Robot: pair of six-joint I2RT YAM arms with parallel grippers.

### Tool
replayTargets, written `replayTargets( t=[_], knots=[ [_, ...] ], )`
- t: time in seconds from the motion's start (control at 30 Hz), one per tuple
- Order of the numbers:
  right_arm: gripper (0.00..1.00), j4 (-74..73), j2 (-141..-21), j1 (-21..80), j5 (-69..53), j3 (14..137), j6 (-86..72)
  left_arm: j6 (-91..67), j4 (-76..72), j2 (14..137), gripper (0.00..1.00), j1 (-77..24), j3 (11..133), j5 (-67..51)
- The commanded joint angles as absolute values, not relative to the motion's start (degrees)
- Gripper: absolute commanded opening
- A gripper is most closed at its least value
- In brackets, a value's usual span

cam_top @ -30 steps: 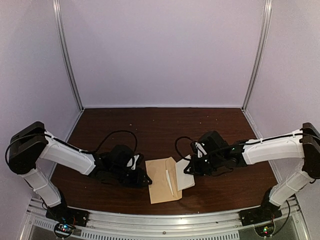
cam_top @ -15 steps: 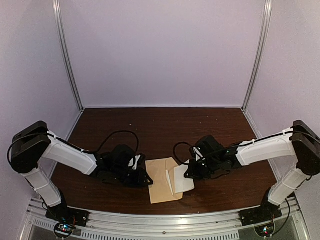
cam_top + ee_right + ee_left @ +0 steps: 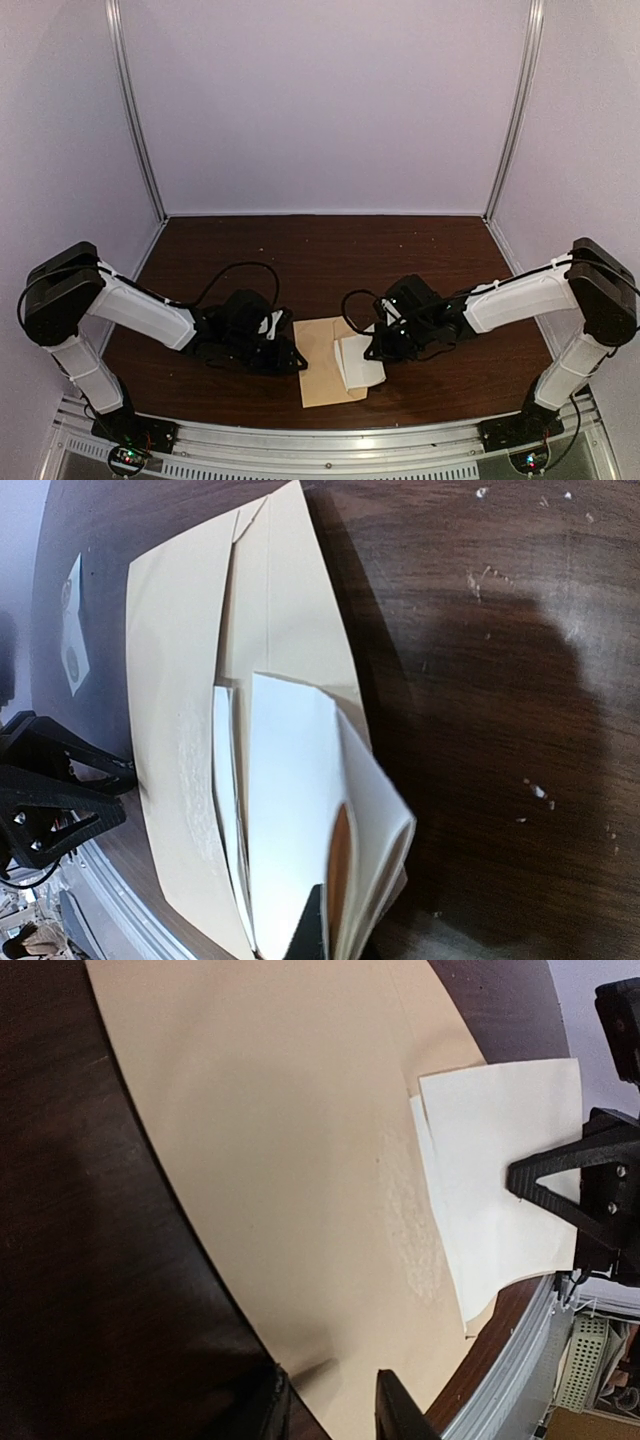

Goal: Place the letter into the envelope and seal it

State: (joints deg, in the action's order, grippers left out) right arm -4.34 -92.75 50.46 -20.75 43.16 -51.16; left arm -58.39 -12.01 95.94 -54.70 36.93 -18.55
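Envelope (image 3: 318, 362) flat, right end effector (image 3: 372, 351) pinching letter (image 3: 290, 810) onto it, left end effector (image 3: 330, 1405) spread beside.

From above, the right gripper's (image 3: 372, 348) fingertips hide under its own black body — where they meet the letter (image 3: 360, 362) cannot be seen. In the left wrist view the envelope (image 3: 280, 1160), by the table's (image 3: 100, 1310) near edge, is cut off at the top, and the left gripper's (image 3: 330, 1412) fingers are cut at the bottom. The sticker card (image 3: 72, 620) is small and blurred — its dots barely show.
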Motion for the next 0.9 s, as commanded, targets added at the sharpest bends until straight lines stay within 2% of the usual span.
replayTargets(
  t=[0.0,0.87],
  knots=[
    [0.0,-2.51,-94.25,50.96,-21.71,44.29,-50.51,-57.7,-11.95,97.46,0.31,-54.4,37.79,-19.23],
    [0.0,4.44,-100.15,51.93,-26.41,46.87,-51.61,-57.45,-13.07,99.43,0.28,-54.4,39.17,-20.9]
  ],
)
